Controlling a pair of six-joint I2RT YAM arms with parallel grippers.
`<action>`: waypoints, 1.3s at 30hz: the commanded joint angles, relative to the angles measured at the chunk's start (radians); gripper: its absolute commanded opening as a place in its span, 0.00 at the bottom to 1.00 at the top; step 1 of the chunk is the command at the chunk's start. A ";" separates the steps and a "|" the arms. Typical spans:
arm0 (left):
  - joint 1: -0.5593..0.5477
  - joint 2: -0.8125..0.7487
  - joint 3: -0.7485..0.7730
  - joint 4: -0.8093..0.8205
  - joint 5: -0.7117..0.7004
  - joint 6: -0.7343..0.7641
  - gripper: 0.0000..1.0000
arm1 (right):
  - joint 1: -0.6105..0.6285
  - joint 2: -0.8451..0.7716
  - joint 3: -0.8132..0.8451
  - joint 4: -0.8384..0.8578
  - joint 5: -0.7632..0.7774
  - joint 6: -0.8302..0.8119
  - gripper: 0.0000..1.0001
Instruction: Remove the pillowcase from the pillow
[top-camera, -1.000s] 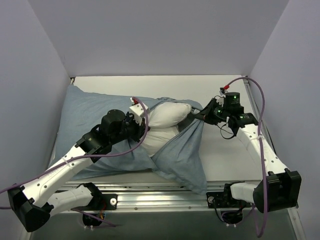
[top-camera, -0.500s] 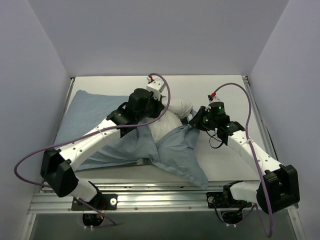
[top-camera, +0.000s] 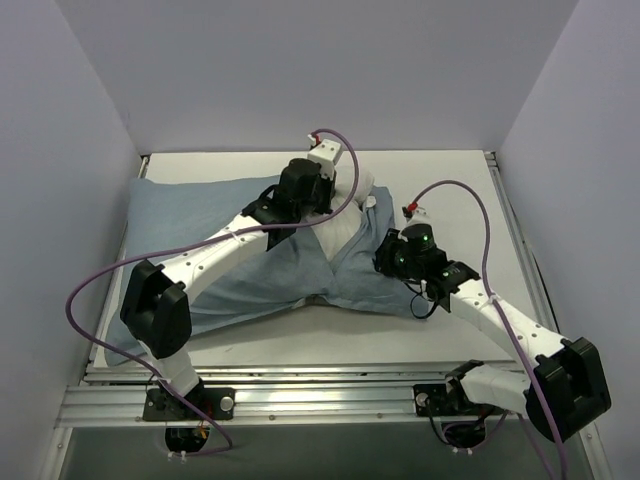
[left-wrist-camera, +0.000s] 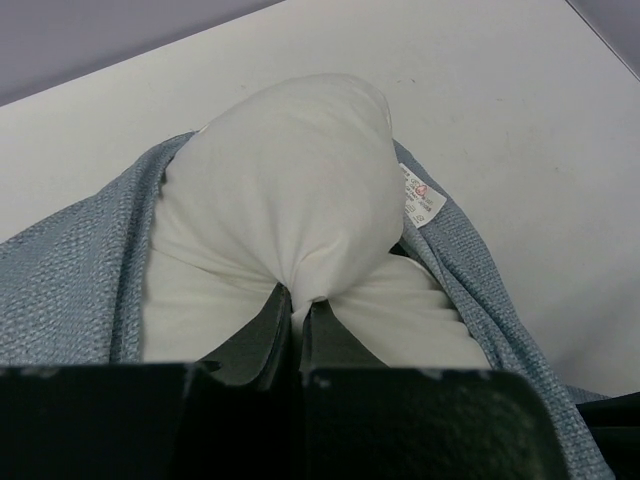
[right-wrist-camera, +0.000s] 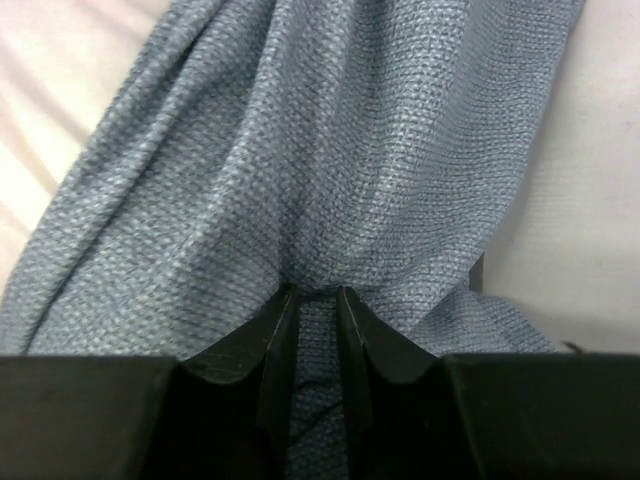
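The white pillow (top-camera: 352, 228) pokes out of the open end of the pale blue-grey pillowcase (top-camera: 230, 260) near the table's far middle. My left gripper (top-camera: 330, 190) is shut on a bunched fold of the pillow (left-wrist-camera: 290, 200); a white sewn tag (left-wrist-camera: 422, 200) shows beside it. My right gripper (top-camera: 388, 255) is shut on a gathered fold of the pillowcase (right-wrist-camera: 300, 150) at its open end, right of the pillow. The pillowcase's striped face is hidden.
The white table (top-camera: 450, 190) is boxed in by grey walls on the left, back and right. A metal rail (top-camera: 320, 395) runs along the near edge. Purple cables loop over both arms.
My left gripper has carried the pillow's end toward the back of the table. My right gripper has moved left and nearer with the pillowcase edge. The pillowcase now lies flatter.
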 joint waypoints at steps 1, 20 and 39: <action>0.001 -0.048 0.043 0.185 -0.007 0.016 0.02 | 0.032 -0.025 -0.008 -0.025 0.059 0.039 0.21; -0.027 -0.116 -0.074 0.115 -0.085 -0.001 0.02 | 0.233 0.142 0.374 -0.254 0.452 0.088 0.73; 0.121 -0.121 0.059 -0.014 -0.076 -0.018 0.02 | -0.006 -0.138 -0.129 -0.317 0.354 0.141 0.11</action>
